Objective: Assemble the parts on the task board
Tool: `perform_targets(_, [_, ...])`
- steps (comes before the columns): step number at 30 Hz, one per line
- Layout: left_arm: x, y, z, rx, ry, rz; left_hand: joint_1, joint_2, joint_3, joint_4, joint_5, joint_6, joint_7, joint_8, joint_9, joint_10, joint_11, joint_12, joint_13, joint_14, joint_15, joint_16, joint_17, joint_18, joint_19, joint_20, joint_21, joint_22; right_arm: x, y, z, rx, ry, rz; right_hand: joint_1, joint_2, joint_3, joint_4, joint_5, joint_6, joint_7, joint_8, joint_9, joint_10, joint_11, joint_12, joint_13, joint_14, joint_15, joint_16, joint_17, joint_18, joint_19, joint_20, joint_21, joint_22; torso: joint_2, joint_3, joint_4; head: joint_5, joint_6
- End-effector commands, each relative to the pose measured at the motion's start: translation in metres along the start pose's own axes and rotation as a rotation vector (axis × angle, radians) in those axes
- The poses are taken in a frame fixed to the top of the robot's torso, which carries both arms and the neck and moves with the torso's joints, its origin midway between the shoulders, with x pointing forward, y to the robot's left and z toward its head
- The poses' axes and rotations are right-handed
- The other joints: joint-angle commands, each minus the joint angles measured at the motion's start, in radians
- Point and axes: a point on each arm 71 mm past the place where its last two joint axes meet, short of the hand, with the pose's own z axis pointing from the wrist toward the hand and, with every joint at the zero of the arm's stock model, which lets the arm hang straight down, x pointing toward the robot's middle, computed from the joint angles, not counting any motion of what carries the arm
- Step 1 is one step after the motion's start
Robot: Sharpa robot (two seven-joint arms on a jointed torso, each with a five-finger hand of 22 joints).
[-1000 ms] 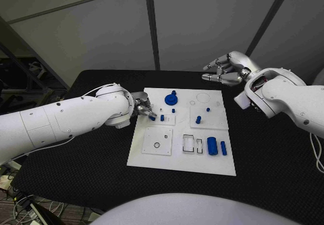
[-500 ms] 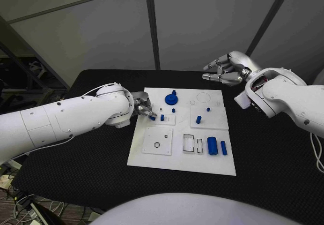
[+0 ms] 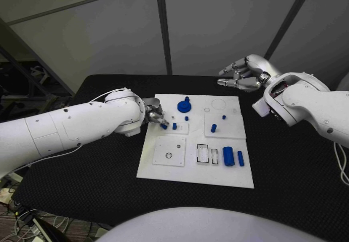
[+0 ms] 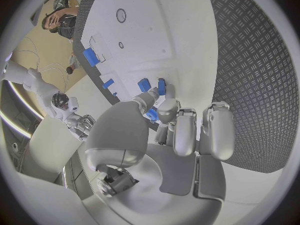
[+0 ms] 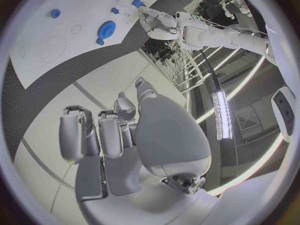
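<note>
Look at the white rectangular task board in the middle of the black table: your robot's left hand sits at the board's left edge, its fingertips down on a small blue peg that stands on the raised white tile at the upper left of the board. In the left wrist view you can see the silver fingers bunched round that small blue piece, pinching it from two sides, with two more small blue pegs just beyond the fingertips. In the head view one of these, a short blue peg, stands right beside the held one on the same tile.

The blue toothed gear wheel lies on the board just past the left hand, near but not touching it. A blue upright pin stands on the right-hand tile, well apart from either hand. Toward the near side of the board you'll find a large blue cylinder lying flat, with a slim blue bar just beside it.

Your right hand hangs above the table beyond the board's far right corner, clear of every part. Its fingers are curled inward and hold nothing.
</note>
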Motion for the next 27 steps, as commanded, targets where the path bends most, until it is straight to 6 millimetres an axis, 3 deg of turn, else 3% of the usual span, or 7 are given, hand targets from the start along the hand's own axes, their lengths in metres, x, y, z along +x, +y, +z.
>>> perform_targets(1, [0.0056,0.0006,0.0020,-0.014,0.030,0.027,-0.020,-0.003,-0.014,0.014,0.005,0.011,0.000,0.008,0.005,0.001,-0.008,0.006,0.002,0.060,-0.007,0.002,0.103,-0.004,0.002,-0.006,0.000,0.110,-0.0002,0.0012,0.0002,-0.005,0.005,0.000,-0.001,0.005,-0.004,0.004,0.006,0.006,0.000,0.004,-0.001,-0.005,-0.001,-0.001,0.000,0.064,-0.006,-0.004,0.095,0.005,-0.003,-0.003,-0.004,0.032,0.000,-0.0001,0.0006,-0.001,-0.001])
perform_targets(16, [0.0049,-0.0007,0.0049,-0.016,0.023,0.032,-0.096,-0.020,-0.072,0.060,0.005,0.027,-0.008,0.031,0.021,0.013,-0.014,0.025,0.019,0.060,-0.013,0.003,0.105,-0.008,0.013,-0.013,0.011,0.123,-0.0003,0.0012,0.0002,-0.006,0.005,0.000,0.000,0.004,-0.005,0.003,0.005,0.006,0.000,0.004,-0.001,-0.006,-0.001,-0.002,-0.001,0.063,-0.006,-0.005,0.095,0.005,-0.003,-0.003,-0.004,0.032,0.000,-0.0001,0.0013,-0.002,-0.004])
perform_targets(27, [0.0049,-0.0008,0.0056,-0.016,0.024,0.032,-0.114,-0.022,-0.094,0.072,0.005,0.031,-0.011,0.042,0.029,0.018,-0.017,0.032,0.025,0.061,-0.015,0.003,0.105,-0.009,0.018,-0.015,0.016,0.129,-0.0004,0.0007,0.0003,-0.005,0.005,-0.001,0.000,0.004,-0.005,0.003,0.004,0.005,0.000,0.004,-0.001,-0.006,-0.001,-0.002,-0.002,0.064,-0.006,-0.005,0.095,0.005,-0.003,-0.003,-0.004,0.032,0.000,0.0000,0.0007,-0.002,-0.005])
